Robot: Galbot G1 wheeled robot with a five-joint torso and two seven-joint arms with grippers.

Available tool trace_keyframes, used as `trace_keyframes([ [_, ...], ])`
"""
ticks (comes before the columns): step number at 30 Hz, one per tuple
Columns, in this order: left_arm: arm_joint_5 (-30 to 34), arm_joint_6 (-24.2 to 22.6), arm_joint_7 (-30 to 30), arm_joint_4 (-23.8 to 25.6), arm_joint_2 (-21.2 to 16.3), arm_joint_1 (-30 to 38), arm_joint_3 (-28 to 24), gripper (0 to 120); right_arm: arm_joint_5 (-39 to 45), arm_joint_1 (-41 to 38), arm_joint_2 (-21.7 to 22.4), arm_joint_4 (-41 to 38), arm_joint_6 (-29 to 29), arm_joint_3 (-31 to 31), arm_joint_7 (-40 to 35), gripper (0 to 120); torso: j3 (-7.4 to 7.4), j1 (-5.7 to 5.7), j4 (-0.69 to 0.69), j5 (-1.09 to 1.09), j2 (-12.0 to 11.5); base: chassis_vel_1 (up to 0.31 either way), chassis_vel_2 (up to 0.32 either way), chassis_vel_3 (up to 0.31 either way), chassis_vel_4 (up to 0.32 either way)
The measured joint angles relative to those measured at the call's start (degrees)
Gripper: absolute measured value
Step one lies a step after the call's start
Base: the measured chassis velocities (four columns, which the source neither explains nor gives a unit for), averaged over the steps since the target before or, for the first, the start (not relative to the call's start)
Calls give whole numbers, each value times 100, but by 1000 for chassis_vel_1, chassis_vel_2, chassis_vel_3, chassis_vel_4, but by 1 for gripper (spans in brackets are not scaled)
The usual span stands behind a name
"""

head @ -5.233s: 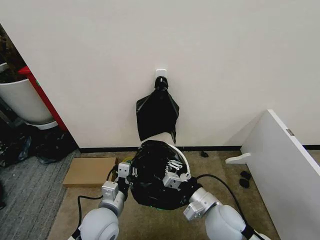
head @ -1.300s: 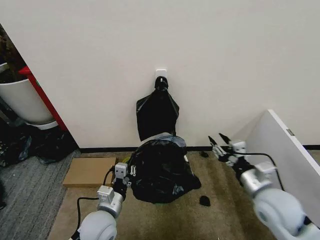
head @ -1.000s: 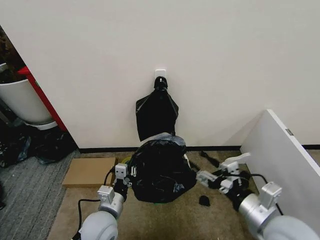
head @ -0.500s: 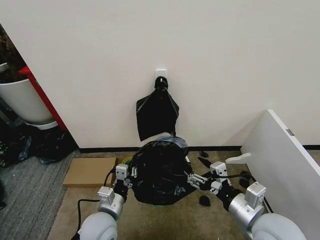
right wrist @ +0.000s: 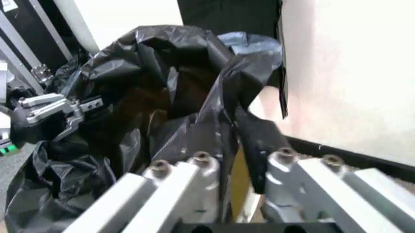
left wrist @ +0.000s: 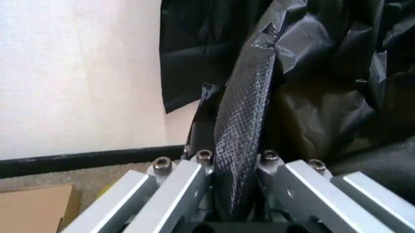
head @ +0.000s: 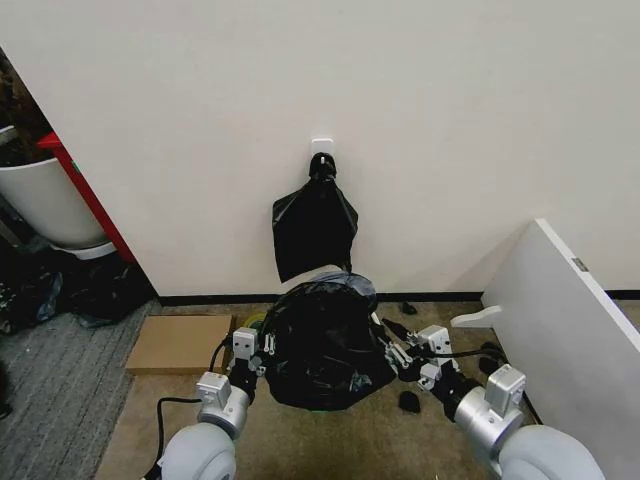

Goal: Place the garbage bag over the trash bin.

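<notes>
The black garbage bag (head: 322,338) is draped over the trash bin, which it almost wholly hides; a pale bit of the trash bin (head: 325,272) shows at the far side. My left gripper (head: 258,350) is at the bag's left side, shut on a fold of the garbage bag (left wrist: 243,121) that runs between the left gripper (left wrist: 234,160) fingers. My right gripper (head: 393,350) is at the bag's right edge. Through the right wrist camera the right gripper (right wrist: 240,165) is nearly shut, with the loose edge of the garbage bag (right wrist: 201,111) lying between its fingers.
A bundle of black bags (head: 315,225) hangs from a wall hook just behind the bin. Flat cardboard (head: 180,342) lies on the carpet to the left, beyond it a white planter (head: 45,200). A white board (head: 570,330) leans at the right; small black scraps (head: 408,402) lie near my right arm.
My right arm moved right from the bag's middle to the bag's right edge. The left gripper has stayed holding the bag.
</notes>
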State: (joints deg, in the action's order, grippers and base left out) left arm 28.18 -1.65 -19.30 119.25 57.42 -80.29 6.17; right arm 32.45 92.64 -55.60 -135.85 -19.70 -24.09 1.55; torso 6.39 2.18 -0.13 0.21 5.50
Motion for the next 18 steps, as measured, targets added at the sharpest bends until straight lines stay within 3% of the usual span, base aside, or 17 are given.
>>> trace_keyframes([
  [3, -7, -8, -11, -21, 0, -1, 6, 1, 12, 22, -9, -3, -12, 16, -7, 0, 0, 0, 0, 0, 0, 0, 0, 0, 0],
  [16, -17, -13, -17, -20, 6, -12, 11, 1, 464, 48, -88, -154, -160, -69, -162, 0, 0, 0, 0, 0, 0, 0, 0, 0, 0],
  [18, -13, -11, -17, -20, -2, -11, 13, 1, 714, 83, -91, -206, -222, -196, -166, 8, 0, 0, 0, 0, 0, 0, 0, 0, 0],
])
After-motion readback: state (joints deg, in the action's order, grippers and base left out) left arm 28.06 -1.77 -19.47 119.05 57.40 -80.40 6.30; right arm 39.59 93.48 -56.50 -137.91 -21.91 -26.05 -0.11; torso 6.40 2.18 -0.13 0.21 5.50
